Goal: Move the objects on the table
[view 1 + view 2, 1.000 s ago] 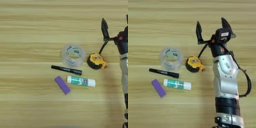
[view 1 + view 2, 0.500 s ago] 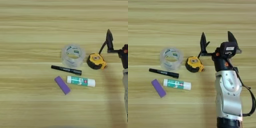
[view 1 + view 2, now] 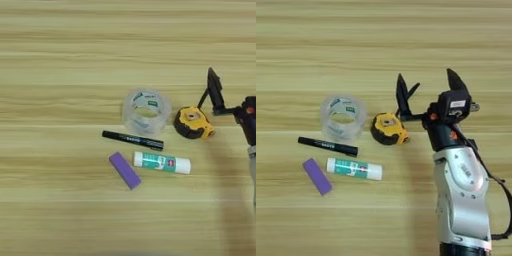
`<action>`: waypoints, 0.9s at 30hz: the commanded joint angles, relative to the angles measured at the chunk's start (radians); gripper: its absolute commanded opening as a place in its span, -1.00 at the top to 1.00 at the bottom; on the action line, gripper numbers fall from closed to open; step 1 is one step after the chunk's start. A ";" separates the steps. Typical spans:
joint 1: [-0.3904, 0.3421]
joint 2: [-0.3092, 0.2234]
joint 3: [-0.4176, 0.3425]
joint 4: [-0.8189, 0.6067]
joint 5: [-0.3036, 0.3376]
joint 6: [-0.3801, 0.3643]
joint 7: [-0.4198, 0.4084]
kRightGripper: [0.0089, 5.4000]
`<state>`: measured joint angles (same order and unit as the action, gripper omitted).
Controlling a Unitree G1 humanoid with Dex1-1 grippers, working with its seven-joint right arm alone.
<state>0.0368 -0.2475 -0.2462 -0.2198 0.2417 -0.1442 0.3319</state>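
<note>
Right gripper (image 3: pixel 428 95) hovering wide open, empty, center-right of frame just beside yellow tape measure (image 3: pixel 388 128) mid-frame w/ other objs to its left; looks like approach step, next needing lowering fingers around it.

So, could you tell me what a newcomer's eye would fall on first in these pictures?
The silver right arm rising from the bottom right, its open gripper beside the yellow tape measure. Left of that lie the clear tape roll, black marker, glue stick and purple eraser.
</note>
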 commanded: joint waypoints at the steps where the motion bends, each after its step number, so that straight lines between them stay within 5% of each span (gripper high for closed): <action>1: -0.026 -0.081 0.006 -0.107 0.098 0.017 0.106 -0.99; 5: 0.032 -0.168 0.006 -0.155 0.242 0.104 0.283 -0.99; 10: 0.108 -0.223 0.039 -0.186 0.298 0.150 0.444 -0.99; 16: 0.188 -0.229 0.140 -0.199 0.262 0.184 0.536 -0.99; 27: 0.119 -0.212 0.265 -0.006 0.099 0.143 0.569 -0.99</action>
<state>0.1977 -0.4526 0.0251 -0.2151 0.3682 0.0452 0.9286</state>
